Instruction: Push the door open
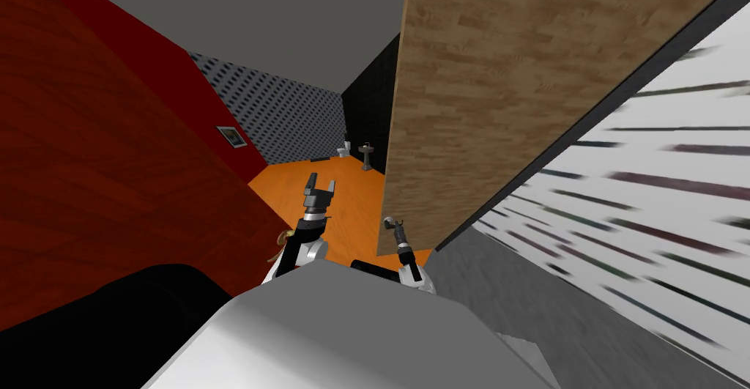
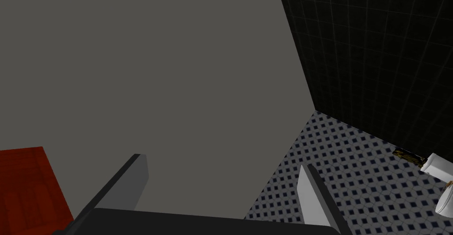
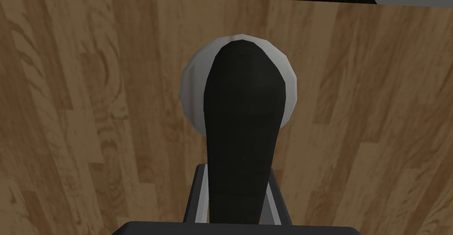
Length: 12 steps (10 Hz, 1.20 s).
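Right hand: closed on the black lever handle, fingers pressing its sides.
Handle: on a round grey plate, wooden door behind.
Door: to my right, apparently ajar.
Left hand: fingers apart, empty.
Push: hold firmly and follow the door's swing arc so the lever does not slip.

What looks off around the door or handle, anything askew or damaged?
Nothing stands out. The wooden door slants in the head view, but that is the camera's tilt. Its black handle sits intact on a grey round plate, and the right gripper is shut on it. The left gripper is open, holding nothing.
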Motion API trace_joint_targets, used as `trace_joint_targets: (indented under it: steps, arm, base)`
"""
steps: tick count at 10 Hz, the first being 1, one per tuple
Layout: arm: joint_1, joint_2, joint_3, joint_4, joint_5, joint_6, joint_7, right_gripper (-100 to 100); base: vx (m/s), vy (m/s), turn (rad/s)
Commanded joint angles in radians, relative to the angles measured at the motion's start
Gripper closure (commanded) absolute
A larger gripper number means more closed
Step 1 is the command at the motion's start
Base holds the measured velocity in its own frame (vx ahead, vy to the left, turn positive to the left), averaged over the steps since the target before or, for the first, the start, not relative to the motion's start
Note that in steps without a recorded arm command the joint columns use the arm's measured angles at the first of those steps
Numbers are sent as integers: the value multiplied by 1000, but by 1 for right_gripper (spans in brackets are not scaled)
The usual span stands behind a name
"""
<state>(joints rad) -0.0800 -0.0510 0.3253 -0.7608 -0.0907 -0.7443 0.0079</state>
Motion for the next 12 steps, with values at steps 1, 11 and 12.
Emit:
trace_joint_targets:
  steps: [1,11,12]
  arm:
    - [-29,0,-19,46,-6,-23,11,100]
    - [-35,45,-136,78,-39,-39,102,100]
    - [-35,41,-140,78,-42,-39,104,100]
  base:
    - [143,81,-64]
    - [163,97,-72]
    - [176,96,-95]
